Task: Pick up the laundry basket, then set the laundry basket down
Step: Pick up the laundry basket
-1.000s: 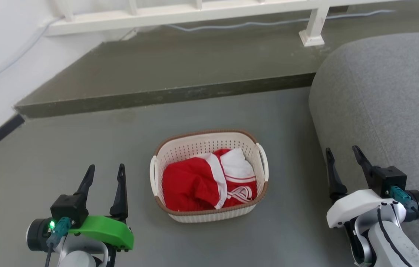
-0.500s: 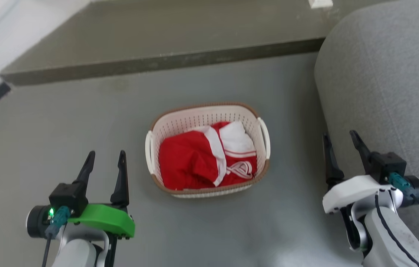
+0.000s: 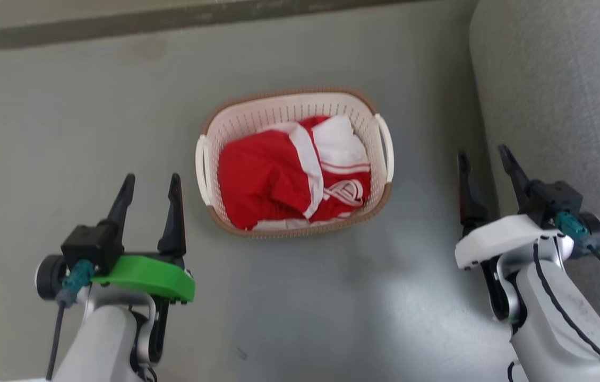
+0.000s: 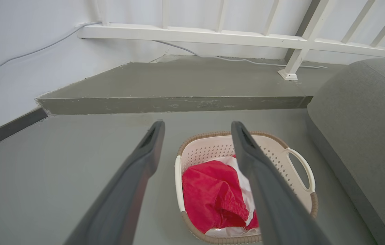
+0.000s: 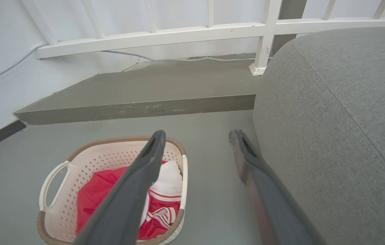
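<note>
The basket [image 3: 289, 109] stands on the floor [image 3: 66, 132] ahead of the robot and between its arms, with red-and-white clothes [image 3: 263, 180] heaped inside. Its handles face sideways, one [image 3: 203, 170] toward the left gripper [image 3: 152, 179] and one [image 3: 387, 148] toward the right gripper [image 3: 482, 154]. That likely explains the spread arms: each gripper is lined up for its own handle in a two-handed lift. Both grippers are parted wide and empty, fingers pointing forward. The left one sits left of the basket and nearer the robot, apart from it. The right one is farther off to the right, close beside the grey sofa [image 3: 560, 95]. Neither touches the basket.
</note>
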Controlling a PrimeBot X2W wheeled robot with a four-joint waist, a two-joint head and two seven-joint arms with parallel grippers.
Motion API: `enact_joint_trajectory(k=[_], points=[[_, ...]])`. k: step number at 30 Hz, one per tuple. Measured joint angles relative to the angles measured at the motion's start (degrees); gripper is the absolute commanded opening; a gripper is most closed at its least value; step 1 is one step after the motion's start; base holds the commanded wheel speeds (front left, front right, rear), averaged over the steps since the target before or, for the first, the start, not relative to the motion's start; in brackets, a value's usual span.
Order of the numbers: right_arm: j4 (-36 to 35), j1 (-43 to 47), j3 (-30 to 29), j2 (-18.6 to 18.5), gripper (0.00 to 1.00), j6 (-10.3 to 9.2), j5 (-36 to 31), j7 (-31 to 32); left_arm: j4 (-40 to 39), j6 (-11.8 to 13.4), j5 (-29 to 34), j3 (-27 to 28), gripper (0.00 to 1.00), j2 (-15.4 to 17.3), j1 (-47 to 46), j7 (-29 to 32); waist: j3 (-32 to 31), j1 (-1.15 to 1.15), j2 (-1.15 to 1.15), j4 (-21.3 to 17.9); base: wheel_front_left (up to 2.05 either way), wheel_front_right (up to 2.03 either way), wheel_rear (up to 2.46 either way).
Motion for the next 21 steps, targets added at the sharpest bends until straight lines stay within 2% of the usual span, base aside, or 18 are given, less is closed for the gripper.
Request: enact_joint_trajectory(k=[21], points=[[-0.18, -10.48, 0.07, 0.99, 1.00, -0.33, -2.03, 0.00, 5.48, -3.00, -1.52, 1.05, 1.00, -0.21, -11.80, 0.54, 15.44, 0.01, 0.00, -0.55, 0.00, 0.00, 0.00]])
